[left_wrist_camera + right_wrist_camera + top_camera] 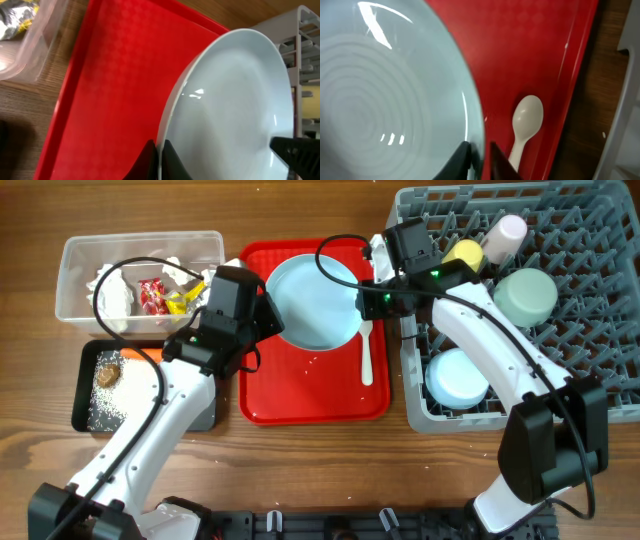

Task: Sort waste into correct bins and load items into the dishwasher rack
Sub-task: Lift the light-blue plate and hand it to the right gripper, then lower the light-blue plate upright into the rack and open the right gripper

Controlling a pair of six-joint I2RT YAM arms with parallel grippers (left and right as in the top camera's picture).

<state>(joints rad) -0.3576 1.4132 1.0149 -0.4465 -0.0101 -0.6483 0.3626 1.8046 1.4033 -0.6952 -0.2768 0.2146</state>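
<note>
Left fingers tight on plate rim, right fingers still closing around it

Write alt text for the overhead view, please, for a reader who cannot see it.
The left gripper is shut and the right gripper is still closing on opposite edges of a pale blue plate over a red tray, beside a white spoon. A grey rack sits at right.

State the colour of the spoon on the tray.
The spoon is white; the right wrist view shows it best.
</note>
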